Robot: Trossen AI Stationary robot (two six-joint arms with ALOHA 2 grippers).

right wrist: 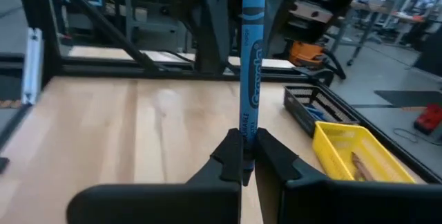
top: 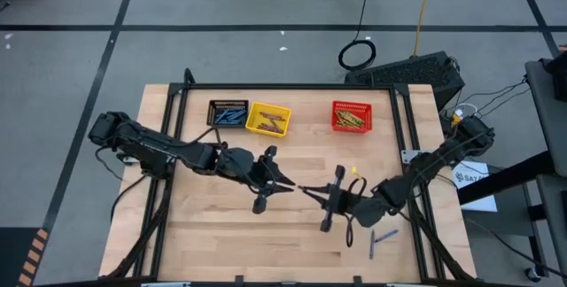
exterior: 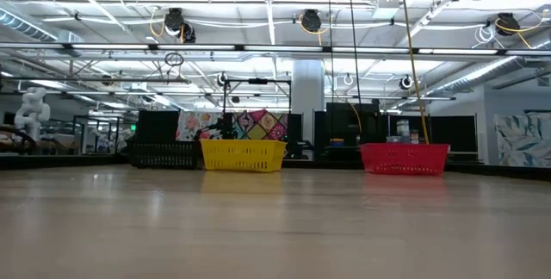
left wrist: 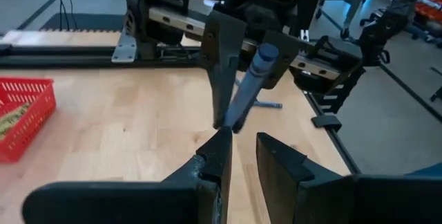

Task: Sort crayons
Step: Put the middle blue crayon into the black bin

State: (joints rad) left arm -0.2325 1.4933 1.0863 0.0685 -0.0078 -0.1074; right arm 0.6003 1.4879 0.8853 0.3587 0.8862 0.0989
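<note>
My right gripper (right wrist: 247, 156) is clamped shut on a blue crayon (right wrist: 251, 65), pinching its lower end so the stick stands up out of the fingers with most of its length free, which looks like a handover pose. My left gripper (left wrist: 242, 151) faces it mid-table, jaws part open with nothing between them, tips just short of the crayon's held end; from the left wrist view the crayon (left wrist: 248, 86) leans toward me. My read: the left takes it because the blue bin sits on its side. In the high view the two grippers meet tip to tip over the middle of the table (top: 221, 234). Near my right arm, two more blue crayons lie loose on the wood, and a small yellow bit (top: 354, 171) sits just behind the right gripper. Farther back, along the far edge: black basket (top: 227, 112) with blue sticks, yellow basket (top: 268, 118) touching it with brownish ones, red basket (top: 352, 116) apart to the right with olive-yellow ones. Sorting looks nearly done.
</note>
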